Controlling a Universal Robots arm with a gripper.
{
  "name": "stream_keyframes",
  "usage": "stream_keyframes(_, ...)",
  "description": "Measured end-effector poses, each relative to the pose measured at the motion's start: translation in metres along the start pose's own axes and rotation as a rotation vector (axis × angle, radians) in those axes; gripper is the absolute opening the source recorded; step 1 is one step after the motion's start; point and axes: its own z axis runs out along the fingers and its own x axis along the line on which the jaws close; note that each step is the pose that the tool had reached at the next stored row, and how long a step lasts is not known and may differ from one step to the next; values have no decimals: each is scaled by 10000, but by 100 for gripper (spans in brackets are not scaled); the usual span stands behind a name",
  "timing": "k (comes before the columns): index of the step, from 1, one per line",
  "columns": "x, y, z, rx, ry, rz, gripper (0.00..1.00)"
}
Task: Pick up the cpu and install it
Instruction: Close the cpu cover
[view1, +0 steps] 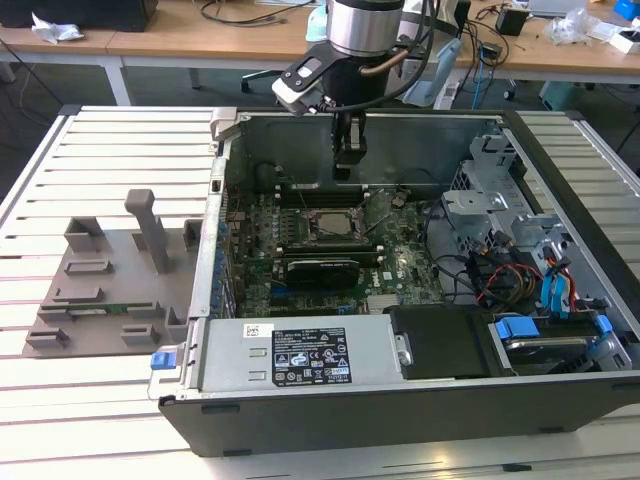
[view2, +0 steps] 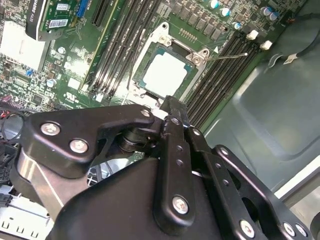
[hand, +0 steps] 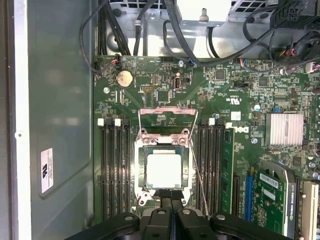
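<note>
Got the cpu (hand: 164, 170) lying flat in the socket (hand: 141, 159), pale top up, about mid-board inside the open computer case (view1: 400, 400) and toward its far wall. Gripper (hand: 170, 196) hanging just above one edge of the socket, fingers pinched together and gripping nothing. Load plate (hand: 167, 111) flipped up and back, lever wire (view2: 227, 56) swung out over the memory slots (hand: 212, 170), so nothing clamping the chip down yet. Biggest worry from here: nudging the chip with those closed tips and skewing it in its seat, or pressing down off-centre and bending the contacts underneath. Could also snag that loose lever wire on a sideways move. Can't confirm proper seating though. Hard to make out the corner notches or any slight tilt, with one edge of the socket tucked behind the fingertips in the first wrist view. Same story in the second wrist view, a socket corner lost behind the gripper's linkage.
</note>
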Motion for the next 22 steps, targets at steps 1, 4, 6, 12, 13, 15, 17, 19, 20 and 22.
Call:
stream_keyframes(1, 0, 43, 3, 3, 3, 2, 11)
stream_keyframes(4, 0, 128, 2, 13, 3, 1, 11)
stream_keyframes(6, 0, 185, 1, 21, 1, 1, 11)
stream_keyframes(12, 0, 346, 1, 49, 1, 1, 11)
stream_keyframes(13, 0, 386, 1, 57, 2, -1, 11)
stream_keyframes(15, 3, 499, 9, 91, 3, -2, 11)
stream_keyframes(17, 6, 571, 26, 128, 8, -4, 11)
stream_keyframes(19, 9, 625, 44, 155, 14, -3, 11)
stream_keyframes(20, 11, 662, 59, 173, 14, -7, 11)
stream_keyframes(22, 15, 714, 80, 200, 15, -5, 11)
